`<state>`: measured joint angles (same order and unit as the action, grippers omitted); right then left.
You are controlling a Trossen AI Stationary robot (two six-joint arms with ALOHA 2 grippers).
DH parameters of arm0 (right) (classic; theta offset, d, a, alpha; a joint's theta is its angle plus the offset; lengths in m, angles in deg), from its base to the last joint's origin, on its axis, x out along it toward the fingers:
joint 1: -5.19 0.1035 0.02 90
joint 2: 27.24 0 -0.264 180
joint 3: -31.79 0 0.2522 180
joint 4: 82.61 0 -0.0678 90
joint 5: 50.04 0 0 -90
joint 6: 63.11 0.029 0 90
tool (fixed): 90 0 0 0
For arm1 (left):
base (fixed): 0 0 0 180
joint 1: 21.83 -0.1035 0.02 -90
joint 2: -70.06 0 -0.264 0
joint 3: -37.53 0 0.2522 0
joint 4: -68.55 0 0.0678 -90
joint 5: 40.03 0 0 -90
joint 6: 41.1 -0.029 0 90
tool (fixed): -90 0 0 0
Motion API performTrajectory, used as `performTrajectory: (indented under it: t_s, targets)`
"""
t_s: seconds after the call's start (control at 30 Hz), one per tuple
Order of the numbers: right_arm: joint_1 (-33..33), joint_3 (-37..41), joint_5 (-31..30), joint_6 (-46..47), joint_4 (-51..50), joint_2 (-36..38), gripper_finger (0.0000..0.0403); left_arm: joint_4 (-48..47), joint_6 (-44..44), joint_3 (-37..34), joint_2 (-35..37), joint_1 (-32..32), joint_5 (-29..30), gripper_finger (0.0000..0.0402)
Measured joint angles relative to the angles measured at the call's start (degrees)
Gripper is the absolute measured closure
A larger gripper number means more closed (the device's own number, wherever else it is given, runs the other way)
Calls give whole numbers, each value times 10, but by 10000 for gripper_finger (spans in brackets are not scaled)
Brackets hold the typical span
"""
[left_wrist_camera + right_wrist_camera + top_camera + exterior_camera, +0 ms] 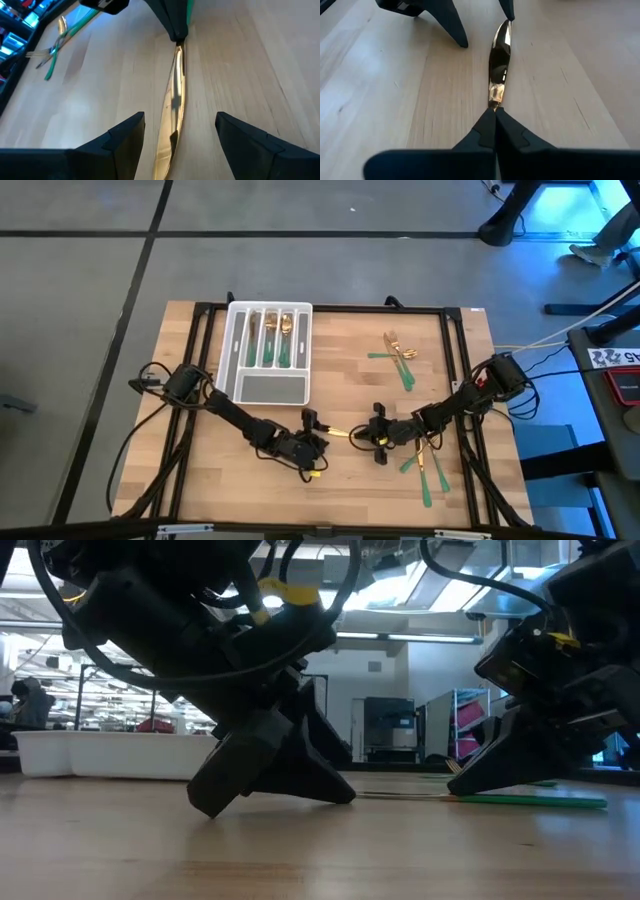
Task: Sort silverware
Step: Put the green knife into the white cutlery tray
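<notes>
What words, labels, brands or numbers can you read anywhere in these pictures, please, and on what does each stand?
None can be read.
A white card beside the table's right edge in the high view bears dark marks, too blurred to read.
Nothing is printed on the tray, the knife or either arm.

No legible text, label, brand, number or sign is readable on any surface in the views.
</notes>
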<state>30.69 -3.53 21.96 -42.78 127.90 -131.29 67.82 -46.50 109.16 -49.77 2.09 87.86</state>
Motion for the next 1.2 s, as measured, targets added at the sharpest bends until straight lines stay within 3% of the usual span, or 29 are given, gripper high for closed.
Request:
performTrajectory:
  t_s: [0.3, 0.53, 0.67, 0.93, 1.2]
  targets:
    - [0, 2, -13, -72, 50, 9, 346, -5, 23, -1, 0, 0, -8, 164]
    - [0, 1, -4, -39, -49, 81, 261, -6, 46, -1, 0, 0, -12, 164]
    - [24, 0, -28, 21, -110, 86, 246, -7, 60, -1, 0, 0, -13, 164]
    - [99, -5, -126, 97, -160, 39, 257, -8, 84, -2, 0, 0, -16, 164]
    - [106, 19, -149, 126, -60, -14, 372, 2, 83, -3, 0, 0, -17, 164]
